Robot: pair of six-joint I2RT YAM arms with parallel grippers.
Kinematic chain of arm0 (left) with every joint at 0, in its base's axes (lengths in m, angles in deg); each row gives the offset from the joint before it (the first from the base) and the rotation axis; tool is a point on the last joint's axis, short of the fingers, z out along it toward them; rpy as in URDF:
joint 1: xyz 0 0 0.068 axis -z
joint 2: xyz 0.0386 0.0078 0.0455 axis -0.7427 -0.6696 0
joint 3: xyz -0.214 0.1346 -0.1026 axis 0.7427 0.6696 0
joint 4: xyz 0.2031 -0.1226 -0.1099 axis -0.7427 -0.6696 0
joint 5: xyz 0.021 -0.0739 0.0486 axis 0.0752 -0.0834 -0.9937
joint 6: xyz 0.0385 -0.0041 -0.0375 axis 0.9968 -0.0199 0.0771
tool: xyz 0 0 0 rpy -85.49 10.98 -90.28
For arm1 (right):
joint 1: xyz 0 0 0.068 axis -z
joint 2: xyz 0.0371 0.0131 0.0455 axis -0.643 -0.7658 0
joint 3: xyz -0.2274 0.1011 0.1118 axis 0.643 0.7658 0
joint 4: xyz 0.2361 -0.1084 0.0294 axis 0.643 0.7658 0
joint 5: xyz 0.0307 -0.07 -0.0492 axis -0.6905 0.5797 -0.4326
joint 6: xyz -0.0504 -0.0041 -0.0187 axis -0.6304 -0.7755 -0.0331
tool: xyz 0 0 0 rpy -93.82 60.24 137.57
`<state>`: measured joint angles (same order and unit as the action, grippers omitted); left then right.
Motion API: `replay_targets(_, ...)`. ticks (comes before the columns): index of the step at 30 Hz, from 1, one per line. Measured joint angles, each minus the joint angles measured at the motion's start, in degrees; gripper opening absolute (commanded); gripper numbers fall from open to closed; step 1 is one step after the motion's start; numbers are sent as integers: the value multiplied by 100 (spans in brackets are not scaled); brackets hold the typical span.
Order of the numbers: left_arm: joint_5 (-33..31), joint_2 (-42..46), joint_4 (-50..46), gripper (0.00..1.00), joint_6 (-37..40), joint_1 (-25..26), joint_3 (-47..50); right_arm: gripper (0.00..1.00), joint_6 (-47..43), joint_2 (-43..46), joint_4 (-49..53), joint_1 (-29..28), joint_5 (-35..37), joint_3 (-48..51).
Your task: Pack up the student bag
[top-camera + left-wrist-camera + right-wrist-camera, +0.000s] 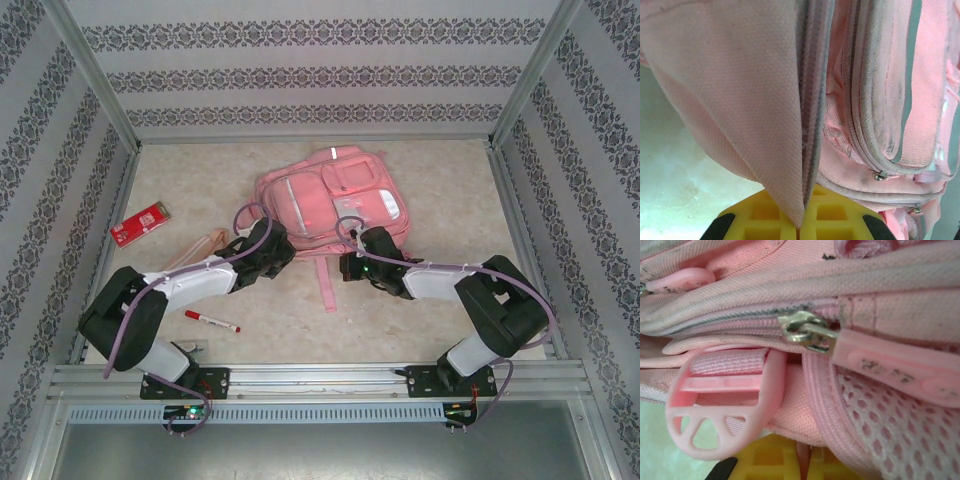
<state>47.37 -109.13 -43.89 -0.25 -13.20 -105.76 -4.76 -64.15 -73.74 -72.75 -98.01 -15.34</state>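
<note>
The student bag [330, 195], a pink fabric backpack, lies flat in the middle of the table with its front pockets up. My left gripper [279, 249] sits at its near left corner. In the left wrist view the yellow pads [770, 215] are shut on a fold of the bag's pink fabric [755, 100]. My right gripper [350, 264] is at the bag's near edge, right of the trailing strap [326, 287]. Its pads [775, 462] are shut on a thin tab of the bag's fabric, below a metal zip slider [807, 332] and a pink buckle [720, 410].
A red pen [212, 321] lies on the table near my left arm. A red card-like packet [140, 222] is at the far left. A pale pink, ruler-like strip [197, 248] lies between it and the left gripper. Patterned walls enclose the table.
</note>
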Motion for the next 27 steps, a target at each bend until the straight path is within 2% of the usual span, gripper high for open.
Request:
replay_targets(4,170,-160,61,0,87,-17,0,22,39,234,195,111,175,105)
replay_targets(6,273,-201,96,14,109,-37,-7,23,50,466,361,151,258,160)
replay_targets(8,387,-219,96,22,151,-42,-13,24,83,763,595,175,398,175)
replay_targets(11,688,-236,85,42,269,-79,-37,26,149,1349,1102,291,798,195)
replay_targets(13,855,-238,20,49,382,-76,-94,27,160,1777,1401,337,1088,195)
replay_targets(18,999,181,-501,56,723,-74,-149,26,164,2476,2155,339,1541,39)
replay_targets(23,796,1027,-1665,67,1541,-76,-588,25,-111,2341,2647,308,1495,-518)
replay_targets(27,426,1217,-2295,69,2470,-151,-1102,27,-411,1982,2697,61,1137,-861)
